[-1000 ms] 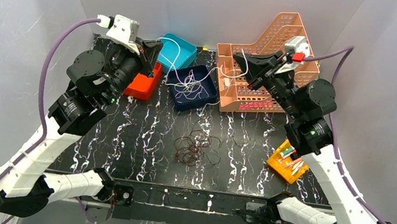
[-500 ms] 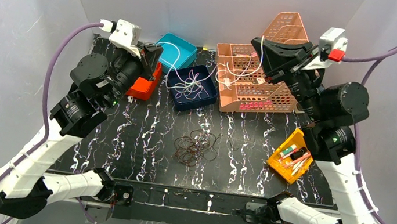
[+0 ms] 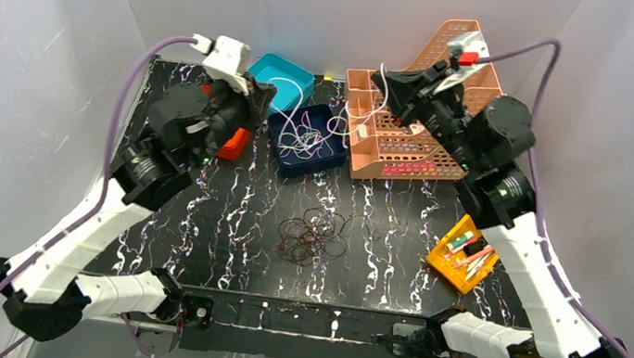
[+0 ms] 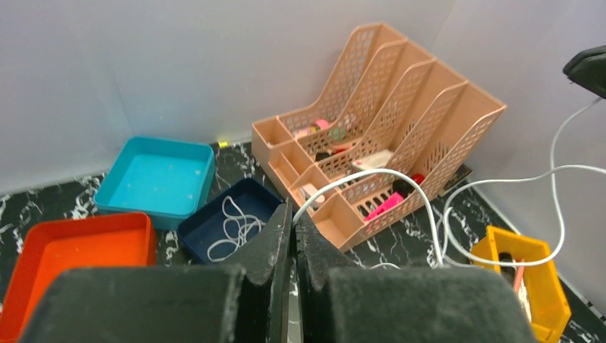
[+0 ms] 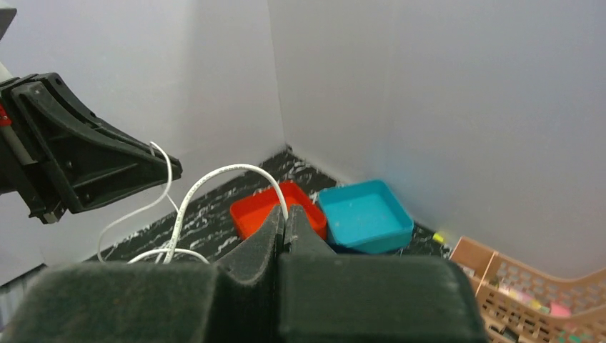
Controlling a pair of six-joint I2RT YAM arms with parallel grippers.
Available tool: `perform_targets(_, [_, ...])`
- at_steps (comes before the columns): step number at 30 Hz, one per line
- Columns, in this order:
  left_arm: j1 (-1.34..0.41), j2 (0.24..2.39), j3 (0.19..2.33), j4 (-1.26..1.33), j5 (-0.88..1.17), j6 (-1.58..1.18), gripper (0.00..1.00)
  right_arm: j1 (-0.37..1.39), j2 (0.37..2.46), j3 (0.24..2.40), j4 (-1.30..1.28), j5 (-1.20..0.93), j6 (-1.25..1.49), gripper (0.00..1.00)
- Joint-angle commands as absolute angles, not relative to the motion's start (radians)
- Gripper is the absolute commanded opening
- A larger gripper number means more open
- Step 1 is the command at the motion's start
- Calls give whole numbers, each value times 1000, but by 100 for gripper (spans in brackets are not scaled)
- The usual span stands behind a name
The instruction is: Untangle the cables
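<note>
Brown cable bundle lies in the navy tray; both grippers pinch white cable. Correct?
No. Top external view: the brown cable bundle lies on the table, nearer the arms than the navy tray. Left gripper and right gripper do pinch white cable.

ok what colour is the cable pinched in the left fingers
White cable; it shows best in the left wrist view.

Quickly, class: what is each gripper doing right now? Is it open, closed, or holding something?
Left gripper: closed, pinching a white cable.
Right gripper: closed, also pinching a white cable.
</note>
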State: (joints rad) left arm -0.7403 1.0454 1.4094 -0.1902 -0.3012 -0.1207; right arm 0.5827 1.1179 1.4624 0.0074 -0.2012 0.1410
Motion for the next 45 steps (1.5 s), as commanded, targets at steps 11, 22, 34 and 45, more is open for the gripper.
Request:
perform_targets(11, [-493, 1341, 1371, -134, -39, -267, 0, 578, 1353, 1475, -43, -122, 151, 0])
perform_targets(22, [-319, 1621, 1413, 16, 98, -327, 0, 546, 1646, 1596, -15, -74, 119, 0])
perform_targets(34, [-279, 1970, 1578, 69, 155, -308, 0, 499, 2021, 1825, -15, -173, 123, 0])
perform_targets(45, [-279, 2091, 1604, 59, 232, -350, 2, 500, 2142, 1837, -15, -252, 131, 0])
